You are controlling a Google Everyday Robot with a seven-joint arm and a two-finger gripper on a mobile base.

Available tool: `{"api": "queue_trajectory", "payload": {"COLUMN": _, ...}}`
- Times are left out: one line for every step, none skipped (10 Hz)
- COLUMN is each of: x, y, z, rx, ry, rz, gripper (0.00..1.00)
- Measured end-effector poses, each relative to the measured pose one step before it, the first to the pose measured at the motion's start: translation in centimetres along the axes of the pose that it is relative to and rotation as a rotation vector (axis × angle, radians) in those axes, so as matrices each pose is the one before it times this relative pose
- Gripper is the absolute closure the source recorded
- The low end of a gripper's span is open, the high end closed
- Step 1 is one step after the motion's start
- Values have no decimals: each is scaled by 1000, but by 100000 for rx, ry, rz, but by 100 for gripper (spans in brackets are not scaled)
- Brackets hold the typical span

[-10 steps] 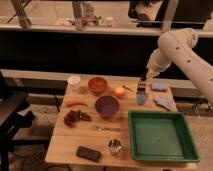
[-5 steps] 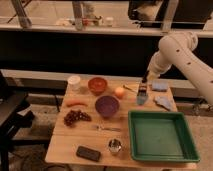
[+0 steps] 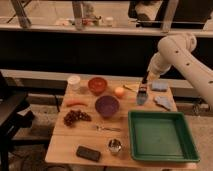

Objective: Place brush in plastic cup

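Note:
The pale blue-grey plastic cup [image 3: 141, 98] stands on the wooden table [image 3: 85, 137], right of the orange fruit. My gripper [image 3: 145, 80] hangs straight above it, at the end of the white arm that comes in from the right. It is shut on the brush [image 3: 143, 89], a dark slim thing that points down, with its lower end at the cup's mouth. I cannot tell whether the brush tip is inside the cup.
A green tray [image 3: 186, 145] sits at the front right. Two blue cloths [image 3: 160, 86] [image 3: 164, 102] lie behind it. A purple bowl [image 3: 107, 105], red bowl [image 3: 97, 85], white cup [image 3: 74, 81], orange fruit [image 3: 119, 92], carrot [image 3: 76, 103], grapes [image 3: 75, 117], metal cup [image 3: 115, 146] and black block [image 3: 87, 153] fill the left.
My gripper has barely moved with the brush, keeping it over the plastic cup. Nothing else on the table has moved.

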Motion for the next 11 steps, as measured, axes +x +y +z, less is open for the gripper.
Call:
{"api": "queue_trajectory", "payload": {"x": 70, "y": 91, "z": 187, "rx": -291, "ry": 224, "rz": -22, "gripper": 100}}
{"api": "queue_trajectory", "payload": {"x": 33, "y": 79, "z": 188, "rx": -251, "ry": 124, "rz": -26, "gripper": 100}}
{"api": "queue_trajectory", "payload": {"x": -13, "y": 66, "z": 167, "rx": -239, "ry": 31, "rz": -70, "gripper": 100}}
{"api": "queue_trajectory", "payload": {"x": 13, "y": 43, "z": 120, "rx": -157, "ry": 143, "rz": -96, "gripper": 100}}
{"api": "queue_trajectory", "payload": {"x": -46, "y": 59, "z": 136, "rx": -190, "ry": 35, "rz": -151, "gripper": 100}}
{"api": "queue_trajectory", "payload": {"x": -40, "y": 11, "z": 67, "rx": -59, "ry": 85, "rz": -147, "gripper": 100}}
{"api": "queue_trajectory", "payload": {"x": -142, "y": 20, "z": 124, "rx": -145, "ry": 14, "rz": -291, "gripper": 100}}
{"api": "queue_trajectory", "payload": {"x": -224, "y": -27, "z": 66, "rx": -83, "ry": 58, "rz": -437, "gripper": 100}}
{"api": "queue_trajectory", "payload": {"x": -180, "y": -4, "z": 94, "rx": -210, "ry": 177, "rz": -414, "gripper": 100}}
{"api": "queue_trajectory", "payload": {"x": -136, "y": -19, "z": 63, "rx": -307, "ry": 296, "rz": -354, "gripper": 100}}
{"api": "queue_trajectory", "payload": {"x": -89, "y": -29, "z": 25, "rx": -402, "ry": 317, "rz": -184, "gripper": 100}}
